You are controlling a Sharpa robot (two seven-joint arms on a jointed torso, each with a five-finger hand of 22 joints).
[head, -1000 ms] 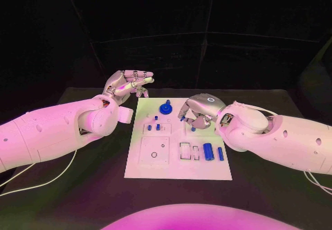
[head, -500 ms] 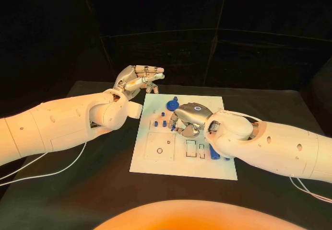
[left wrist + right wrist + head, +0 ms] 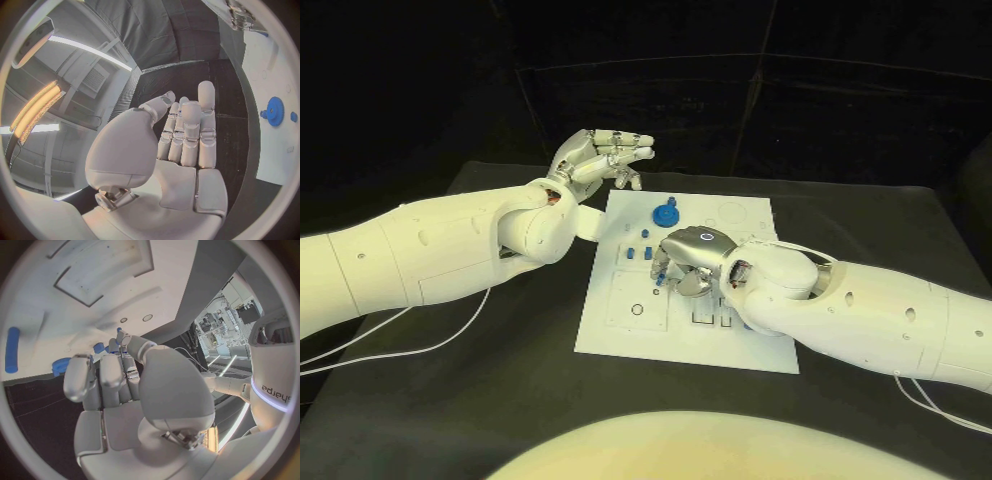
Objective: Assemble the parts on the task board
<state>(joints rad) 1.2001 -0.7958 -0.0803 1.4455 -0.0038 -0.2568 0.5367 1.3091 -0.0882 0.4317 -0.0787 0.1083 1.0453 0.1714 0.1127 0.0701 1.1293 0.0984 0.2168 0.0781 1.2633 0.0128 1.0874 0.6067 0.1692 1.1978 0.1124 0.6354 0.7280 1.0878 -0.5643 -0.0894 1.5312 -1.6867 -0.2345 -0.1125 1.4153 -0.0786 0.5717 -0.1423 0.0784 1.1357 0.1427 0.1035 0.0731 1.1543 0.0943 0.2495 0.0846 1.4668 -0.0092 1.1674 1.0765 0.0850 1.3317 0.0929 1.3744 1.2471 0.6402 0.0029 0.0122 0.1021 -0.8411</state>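
Black bench (image 3: 473, 400) with dark curtains all round, white task board (image 3: 625, 335) sitting flat in the middle of it.

Left hand (image 3: 600, 158) up off the far left corner of the board, above the bench and not touching anything. Fingers loosely curled toward the palm in the head view, lying close side by side in the left wrist view (image 3: 181, 135). Nothing held as far as can be seen.

Right hand (image 3: 687, 262) down over the middle of the board, back of the hand up, fingers pointing down among the small parts. Fingertips (image 3: 123, 339) right at a little blue piece (image 3: 119, 330) in the right wrist view, but can't tell whether it's actually pinched or just touched; too small and half hidden.

Blue gear-like part (image 3: 666, 213) standing near the far edge of the board, also visible past the left hand (image 3: 274, 111). A few small blue pegs (image 3: 636, 252) just on the left of the right hand. Blue cylinder (image 3: 12, 350) lying on the board well off to one side of the right hand. Rectangular recess with a small ring (image 3: 636, 310) on the near left part of the board, narrow slots (image 3: 711, 318) beside it, partly under the right arm.
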